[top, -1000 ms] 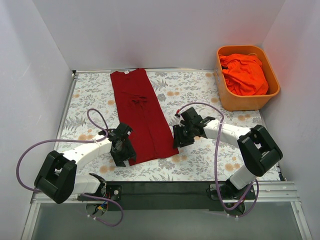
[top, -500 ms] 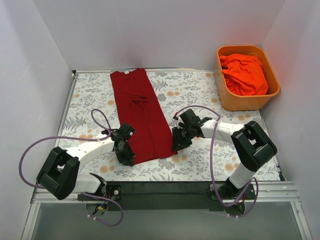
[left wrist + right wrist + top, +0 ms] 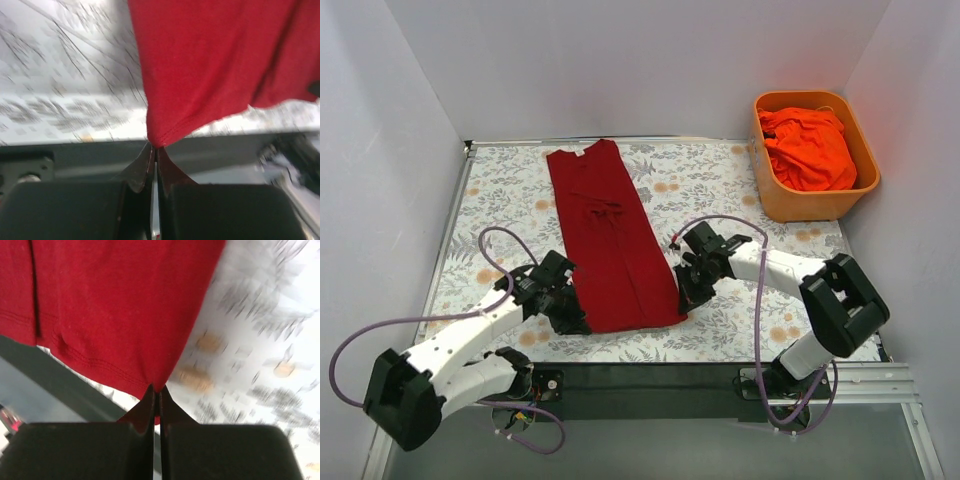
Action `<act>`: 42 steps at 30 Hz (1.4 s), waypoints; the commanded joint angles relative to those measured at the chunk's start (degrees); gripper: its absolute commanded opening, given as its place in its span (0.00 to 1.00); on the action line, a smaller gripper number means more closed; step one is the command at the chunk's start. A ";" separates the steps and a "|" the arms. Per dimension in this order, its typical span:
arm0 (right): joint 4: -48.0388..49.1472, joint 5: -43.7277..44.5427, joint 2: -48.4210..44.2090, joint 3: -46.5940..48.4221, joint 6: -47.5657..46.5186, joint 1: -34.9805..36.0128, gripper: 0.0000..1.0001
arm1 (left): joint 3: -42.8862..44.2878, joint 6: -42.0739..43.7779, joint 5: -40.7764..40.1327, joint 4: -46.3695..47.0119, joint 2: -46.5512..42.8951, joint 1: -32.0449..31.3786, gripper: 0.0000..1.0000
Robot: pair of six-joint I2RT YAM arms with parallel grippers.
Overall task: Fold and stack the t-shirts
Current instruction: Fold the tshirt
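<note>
Both wrist views are coming through smeared, so the counter (image 3: 490, 200) print is reading only as streaks. From overhead, the arm bodies are blocking my look at the fingertips. The dark crimson shirt (image 3: 612, 240) is running out of frame at the top of each wrist view. Its sleeves seem to be tucked in along the body, though I am not sure of that.

The left pincer (image 3: 154, 150) is pinching one hem corner with its jaws pressed together on the cloth, and the fabric is spreading away toward 1 o'clock. The right pincer (image 3: 156, 390) is clamping the opposite hem corner the same way, with the cloth spreading toward 11 o'clock.

Overhead, the shirt is lying as a long narrow strip on the counter, collar at 12 o'clock and hem at 6 o'clock. The left pincer is sitting at its 7 o'clock corner and the right at its 5 o'clock corner.

The bright orange-red shirt (image 3: 810, 148) is sitting bunched in the orange tub (image 3: 767, 195) at 2 o'clock, well apart from both arms. Purple cables (image 3: 420, 320) are looping beside each arm.
</note>
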 commanded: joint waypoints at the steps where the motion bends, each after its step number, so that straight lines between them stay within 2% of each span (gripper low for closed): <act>1: -10.74 -1.85 -5.35 -3.01 -3.31 2.60 0.01 | -1.51 -4.49 9.18 -6.45 -8.09 -2.58 0.00; 4: -13.56 -2.64 -9.65 -4.95 -2.17 4.89 0.01 | -4.06 -6.70 12.16 -10.05 -16.44 -3.29 0.00; 7: -15.31 -2.04 -13.61 -4.09 -0.94 5.07 0.01 | -3.36 -8.29 10.61 -11.99 -19.54 -3.29 0.00; 8: -16.37 0.15 -14.05 -0.94 -0.94 4.90 0.01 | -2.14 -9.25 9.38 -11.99 -19.36 -3.29 0.00; 13: -19.45 5.08 -8.53 10.50 -5.76 2.36 0.01 | 3.49 -12.25 -4.41 -3.58 -12.18 -3.20 0.00; 17: -19.36 6.06 -2.29 20.77 -8.67 -0.37 0.01 | 8.76 -11.29 -19.33 1.88 -4.52 -2.68 0.00; 21: -19.19 6.06 5.35 31.58 -10.86 -2.30 0.01 | 13.69 -7.25 -28.48 7.49 1.20 -0.40 0.00; 24: -19.10 5.62 10.98 38.71 -12.01 -3.80 0.01 | 14.13 -3.21 -31.93 13.46 2.96 3.38 0.00; 30: -18.75 4.65 21.09 51.10 -13.33 -6.08 0.01 | 15.10 5.58 -29.84 24.46 8.31 11.64 0.00; 36: -18.40 4.65 28.20 60.68 -13.68 -7.67 0.01 | 14.75 8.58 -29.83 30.27 13.50 12.97 0.00; 42: -16.29 3.95 32.52 63.16 -14.03 -8.37 0.01 | 13.17 10.25 -30.36 35.64 17.37 13.93 0.00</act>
